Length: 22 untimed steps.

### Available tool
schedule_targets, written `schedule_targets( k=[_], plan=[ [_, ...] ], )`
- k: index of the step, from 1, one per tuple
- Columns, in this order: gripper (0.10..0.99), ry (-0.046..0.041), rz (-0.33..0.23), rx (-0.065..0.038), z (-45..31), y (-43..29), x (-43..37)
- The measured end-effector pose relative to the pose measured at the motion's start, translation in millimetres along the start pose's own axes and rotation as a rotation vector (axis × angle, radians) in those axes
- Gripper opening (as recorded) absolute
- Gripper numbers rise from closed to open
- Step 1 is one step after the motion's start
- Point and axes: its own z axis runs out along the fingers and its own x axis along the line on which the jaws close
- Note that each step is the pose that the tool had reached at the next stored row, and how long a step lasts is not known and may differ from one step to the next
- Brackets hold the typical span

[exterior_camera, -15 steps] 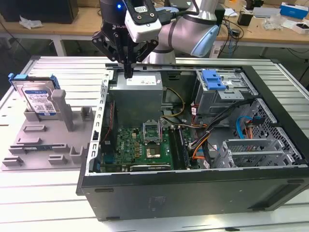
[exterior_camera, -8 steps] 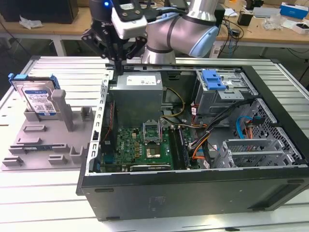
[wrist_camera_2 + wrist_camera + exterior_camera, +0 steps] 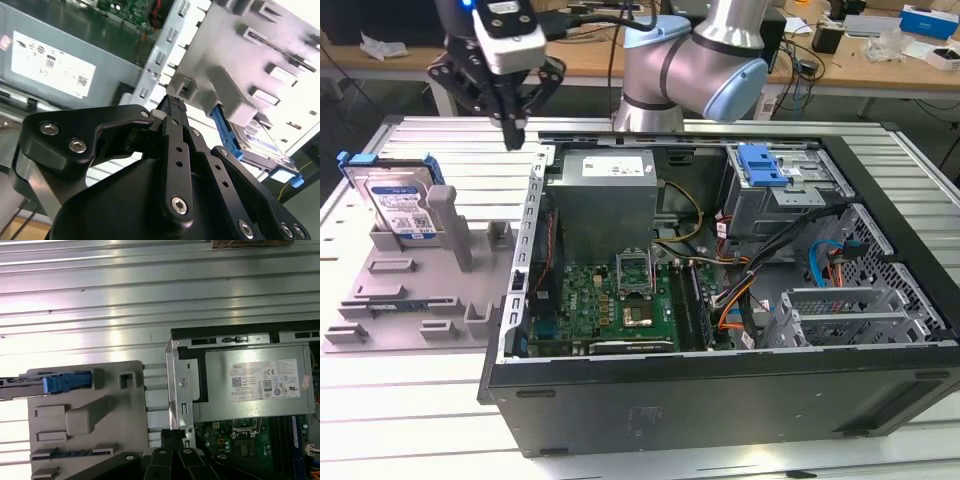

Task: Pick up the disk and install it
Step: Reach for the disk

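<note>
— Well, where do we stand in the exterior view?
— Our gripper (image 3: 513, 135) hangs over the table (image 3: 440, 145) with its fingers pressed together, holding nothing. The disk (image 3: 402, 205) is below it and off toward the exterior view's left, well apart. It stands on edge in a grey holder (image 3: 410, 290). The open case (image 3: 720, 400) lies below the gripper on the other side, with its cage (image 3: 790, 200) far across.

— And the second wrist view?
— We look along the closed fingers to the gripper (image 3: 175, 105) tip. Past the tip is the holder (image 3: 235, 60), and the disk (image 3: 260, 139) sits in it with a blue frame (image 3: 226, 132) around its silver body. Nothing touches the fingers.

— The first wrist view?
— Our gripper (image 3: 172, 437) hovers near the case's edge, and the power supply (image 3: 260, 382) is close by. The disk (image 3: 65, 383) shows edge-on at the far end of the holder (image 3: 100, 415), well apart from the fingertips.

— How will it handle?
— We judge it stiff, dense for its size and smooth on its metal faces, and it will not take knocks well. The plastic frame probably gives a little. We would grip it across its thin body, on the flat faces near the exposed upper edge, clear of the holder's post.
</note>
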Motion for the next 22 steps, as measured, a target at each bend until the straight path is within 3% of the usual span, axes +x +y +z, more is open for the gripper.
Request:
schedule_targets(
  k=[5, 7, 16, 22],
  plan=[
    [0.106, 0.0031, 0.000, 0.000, 0.9, 5.3, 22.2],
    [0.106, 0.0040, 0.001, 0.000, 1.7, 9.7, 36.8],
    [0.106, 0.0067, 0.000, 0.000, 4.2, 24.3, 71.1],
    [0.106, 0.0104, 0.001, 0.001, 6.6, 38.4, 98.8]
  ],
)
